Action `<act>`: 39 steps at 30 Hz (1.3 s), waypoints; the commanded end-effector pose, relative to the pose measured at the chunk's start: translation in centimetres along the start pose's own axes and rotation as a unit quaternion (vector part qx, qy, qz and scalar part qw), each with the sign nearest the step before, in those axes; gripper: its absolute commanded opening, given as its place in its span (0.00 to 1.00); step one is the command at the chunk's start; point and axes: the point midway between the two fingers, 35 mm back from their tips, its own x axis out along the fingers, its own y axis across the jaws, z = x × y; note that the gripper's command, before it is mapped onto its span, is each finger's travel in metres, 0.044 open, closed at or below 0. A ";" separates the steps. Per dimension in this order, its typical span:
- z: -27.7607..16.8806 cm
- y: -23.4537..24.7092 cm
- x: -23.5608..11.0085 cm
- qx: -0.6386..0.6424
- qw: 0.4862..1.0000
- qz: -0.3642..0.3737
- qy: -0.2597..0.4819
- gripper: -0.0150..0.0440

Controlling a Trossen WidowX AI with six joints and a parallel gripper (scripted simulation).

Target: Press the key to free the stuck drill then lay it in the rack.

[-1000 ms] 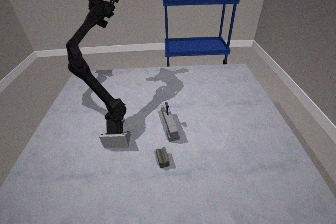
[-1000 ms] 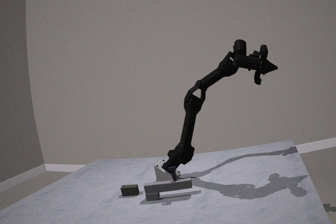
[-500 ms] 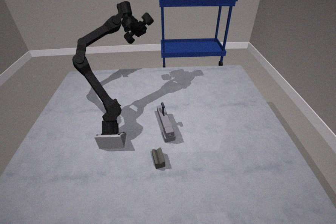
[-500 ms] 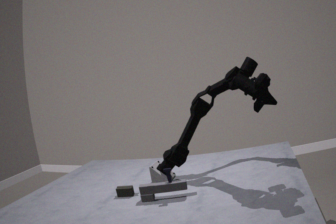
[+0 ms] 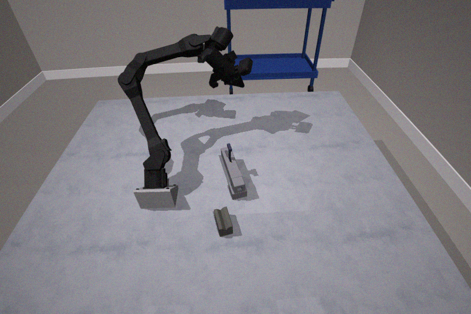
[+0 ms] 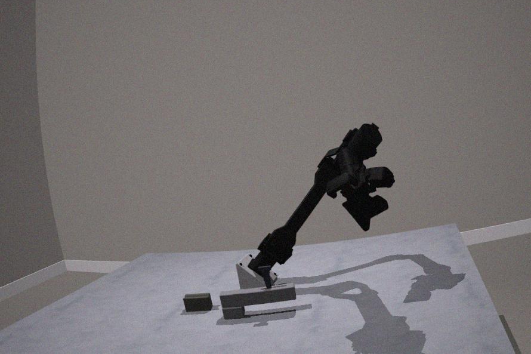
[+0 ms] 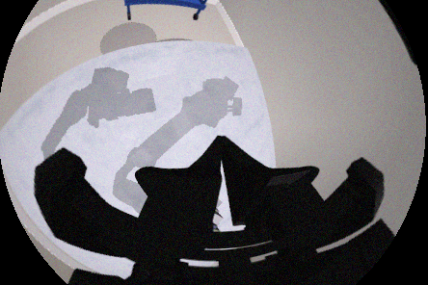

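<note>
While the arm point(image 5: 140, 110) reaches high from its base point(image 5: 141, 200), the pale grey worktop point(image 5: 323, 207) spreads below it, with a blue cart point(image 5: 322, 23) standing beyond the far edge; the jaws point(image 5: 225, 80) are closed on nothing, their tips meeting in a narrow slit in the wrist view, and they hang well above the worktop, pointing down and away toward the cart.

On the worktop, near the base, lies a long grey fixture point(image 5: 232, 173); the drill appears to sit within it, though which part is the drill cannot be told apart at this size; a small dark blue key point(image 5: 229, 150) stands upright at its far end; a short grooved rack point(image 5: 223, 221) lies apart from it, nearer the camera.

The key sits well below the jaws and back toward the base, mostly hidden behind the jaws in the wrist view, which also shows shadows and the cart.

Judged risks: the descent is long, so closed tips could land beside the small key and strike the fixture, shifting it; a slanted push could slip off the key and leave the drill stuck; pulling before the key is fully down could drag the whole fixture.
</note>
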 end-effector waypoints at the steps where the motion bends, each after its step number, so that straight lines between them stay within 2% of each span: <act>1: -5.3 -2.1 1.2 0.071 0.994 -0.013 0.085 0.25; 7: -14.6 -4.1 1.1 0.205 0.953 -0.022 0.224 0.25; 12: -22.1 -3.6 -0.8 0.330 0.882 -0.012 0.335 0.25; 15: -24.9 -2.8 -2.0 0.384 0.843 -0.001 0.377 0.25; 39: -25.6 -1.9 -1.0 0.387 0.840 0.000 0.380 0.25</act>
